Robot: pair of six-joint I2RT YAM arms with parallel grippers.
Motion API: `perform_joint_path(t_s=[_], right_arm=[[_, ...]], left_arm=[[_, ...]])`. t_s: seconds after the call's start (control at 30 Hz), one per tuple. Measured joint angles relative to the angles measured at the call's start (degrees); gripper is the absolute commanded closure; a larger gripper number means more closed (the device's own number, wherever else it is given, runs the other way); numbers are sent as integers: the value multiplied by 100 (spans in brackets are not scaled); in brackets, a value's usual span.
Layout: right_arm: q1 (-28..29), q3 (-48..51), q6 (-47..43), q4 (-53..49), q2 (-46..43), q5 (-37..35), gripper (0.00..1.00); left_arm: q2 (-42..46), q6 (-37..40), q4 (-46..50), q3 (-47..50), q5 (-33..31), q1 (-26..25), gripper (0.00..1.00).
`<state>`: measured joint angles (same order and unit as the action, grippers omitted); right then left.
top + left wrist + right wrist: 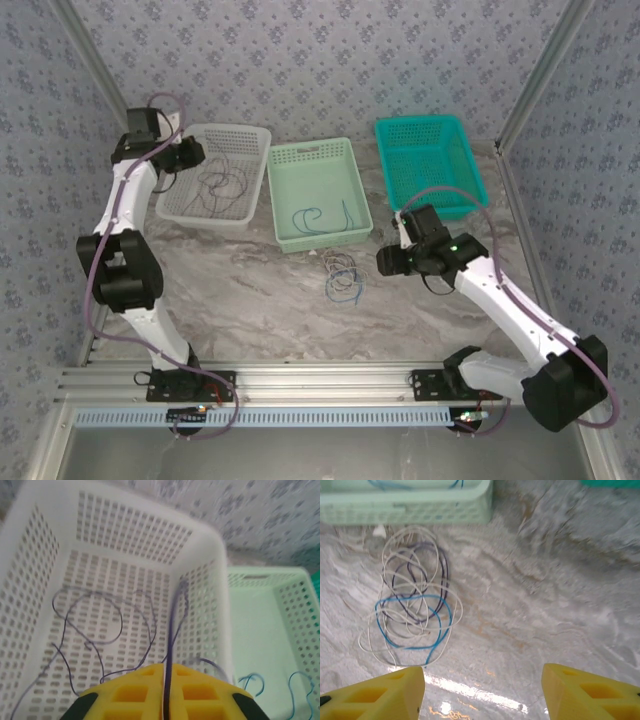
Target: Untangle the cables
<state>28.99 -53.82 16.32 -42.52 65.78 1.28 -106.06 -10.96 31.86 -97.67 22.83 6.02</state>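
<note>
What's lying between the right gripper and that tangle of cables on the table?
Nothing: in the right wrist view, the stretch from the open right gripper to the tangled cables is bare marbled table.

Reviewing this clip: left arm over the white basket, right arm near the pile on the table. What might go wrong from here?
1. The left pincer pinches a purple cable that climbs the white basket's wall; pulling away might drag its loops out or snag a slot.
2. In the tangle on the table, white, purple and blue loops overlap; the open right pincer may grab several and tighten it.
</note>
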Motion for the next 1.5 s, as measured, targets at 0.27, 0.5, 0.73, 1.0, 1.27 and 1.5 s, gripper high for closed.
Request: perform_joint_path(t_s=[0.27,0.5,0.73,1.0,1.27,1.5], right_arm=[[299,308,345,330,616,177,32],[297,323,640,678,1097,208,33],[284,326,824,1097,1755,201,38],[238,326,944,1327,2559,170,44],[221,245,990,1510,2750,87,52],[216,269,1132,1694,2520,85,51]], left_arm=[[118,-101,-31,1051,-173,-138,9],[1215,-22,-284,1633,-774,-723,0],[2448,-28,-686,2262,-1272,-1169,1],[3759,-52,-1154,3687,-1561,-2450,1],[4503,-114,-1250,4478,-1738,-3174,1],[4629,-120,-1287,4677,-1801,-3473,1]])
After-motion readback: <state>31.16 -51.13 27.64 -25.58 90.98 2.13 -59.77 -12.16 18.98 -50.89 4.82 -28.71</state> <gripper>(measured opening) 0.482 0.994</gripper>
